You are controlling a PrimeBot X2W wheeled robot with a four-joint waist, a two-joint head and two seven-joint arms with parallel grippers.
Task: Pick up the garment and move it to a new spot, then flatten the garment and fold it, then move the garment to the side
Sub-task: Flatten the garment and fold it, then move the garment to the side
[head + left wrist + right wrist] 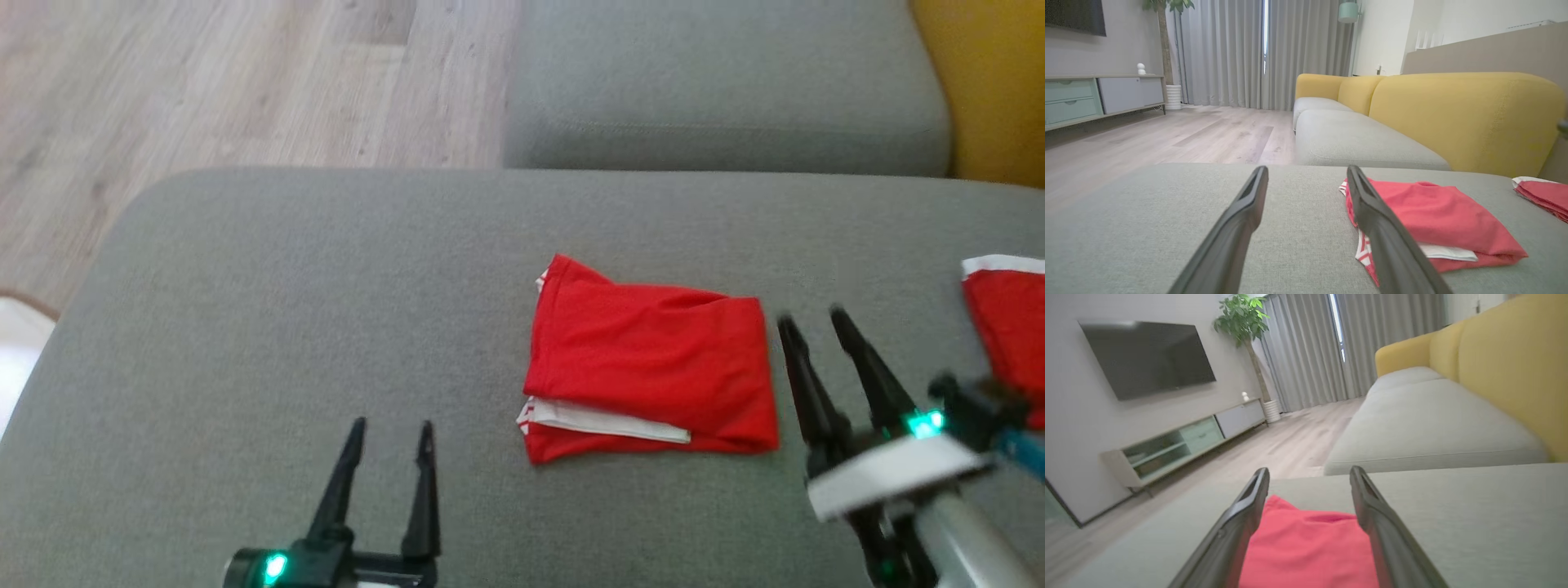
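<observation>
- The folded red garment (649, 371) lies flat on a wide grey seat cushion (286, 310), a little to the 3 o'clock side of the cushion's middle as we see it from the head camera.
- A white band (604, 420) shows along the garment's edge at 7 o'clock, tucked between red layers.
- The right gripper (811, 318) sits just beside the garment at its 3 o'clock edge. Its two dark fingers are spread apart and grasp nothing, and the tips point towards 11 o'clock.
- In the right wrist view we see red cloth low between those spread fingers. We cannot tell from there whether they touch it.
- The left gripper (392, 426) is at 8 o'clock from the garment and well apart from it. It is released and empty, with its fingers pointing to 12 o'clock over bare cushion.
- A second red garment (1008, 343) with a white edge lies at the far 3 o'clock side of the same cushion, beyond the right gripper.
- At 12 o'clock we see a second grey cushion (718, 90), with a yellow backrest (992, 82) at 2 o'clock.
- A pale wooden floor (245, 82) runs off at 10 o'clock.
</observation>
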